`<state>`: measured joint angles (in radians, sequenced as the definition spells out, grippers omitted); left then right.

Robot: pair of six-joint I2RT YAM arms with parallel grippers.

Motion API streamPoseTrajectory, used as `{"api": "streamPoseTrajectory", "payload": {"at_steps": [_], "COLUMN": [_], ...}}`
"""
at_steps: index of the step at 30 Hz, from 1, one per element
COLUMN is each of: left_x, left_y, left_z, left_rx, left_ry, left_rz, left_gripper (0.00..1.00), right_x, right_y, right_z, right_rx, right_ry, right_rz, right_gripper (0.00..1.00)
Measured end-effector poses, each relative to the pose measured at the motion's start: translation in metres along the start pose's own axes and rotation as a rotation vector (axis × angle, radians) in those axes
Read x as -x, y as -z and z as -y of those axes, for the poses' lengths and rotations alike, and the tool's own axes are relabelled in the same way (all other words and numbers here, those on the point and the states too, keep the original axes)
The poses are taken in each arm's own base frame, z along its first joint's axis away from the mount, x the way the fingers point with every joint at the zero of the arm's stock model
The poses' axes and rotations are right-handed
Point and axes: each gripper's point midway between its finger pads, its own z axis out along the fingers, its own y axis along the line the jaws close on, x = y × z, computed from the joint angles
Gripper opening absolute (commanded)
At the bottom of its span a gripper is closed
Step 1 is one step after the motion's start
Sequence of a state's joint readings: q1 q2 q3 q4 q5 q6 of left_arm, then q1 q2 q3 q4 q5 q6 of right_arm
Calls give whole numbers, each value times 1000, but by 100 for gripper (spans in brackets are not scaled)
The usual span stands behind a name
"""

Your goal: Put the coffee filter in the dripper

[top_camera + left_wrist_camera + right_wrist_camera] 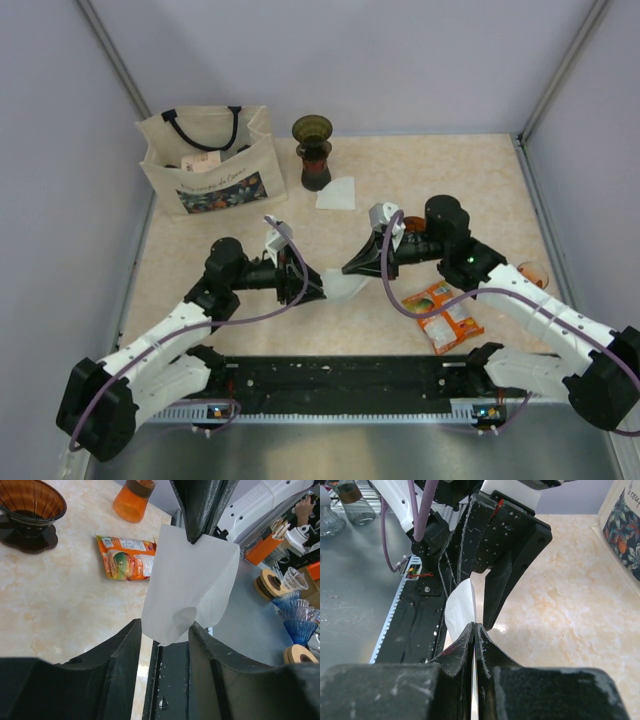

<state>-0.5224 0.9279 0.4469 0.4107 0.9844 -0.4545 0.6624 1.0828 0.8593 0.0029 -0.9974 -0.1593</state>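
A white paper coffee filter (pixel 346 288) hangs in the air between my two grippers, above the table's near middle. My right gripper (pixel 349 268) is shut on its upper edge; in the right wrist view the jaws (pixel 474 626) are pressed flat together on the paper (pixel 460 607). My left gripper (pixel 165 627) is open, one finger on each side of the filter's (pixel 187 585) lower edge. The dark olive-green cone dripper (pixel 312 131) stands upright on a dark stand at the back centre, far from both grippers.
A second white filter (pixel 336 193) lies by the dripper. A cream tote bag (pixel 211 160) stands at the back left. An orange snack packet (pixel 446 316) lies at the front right. A brown ribbed cone (pixel 30 505) and an orange cup (pixel 132 502) stand beyond it.
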Motion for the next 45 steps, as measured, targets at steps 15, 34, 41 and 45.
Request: {"api": "streamPoseTrajectory", "payload": {"at_steps": [15,34,41,45], "left_x": [30,48,32,28], "left_y": [-2,35,31,29], "left_z": [-12,-103,-119,-124], "left_rx": [112,814,921,960], "left_ry": [-17,372,477,503], "left_rz": [127,238,214,198], "left_gripper": [0,0,0,0], "right_x": [8,-35,-74,-78], "right_y": [1,11,-12,-24], "right_z": [27,109,126,132], "right_rx": [-157,-870,-952,-970], "right_ry": [-26,-312,-425,-438], "right_rz": [24,-26,-68,-70], "right_gripper": [62,97,91,90]}}
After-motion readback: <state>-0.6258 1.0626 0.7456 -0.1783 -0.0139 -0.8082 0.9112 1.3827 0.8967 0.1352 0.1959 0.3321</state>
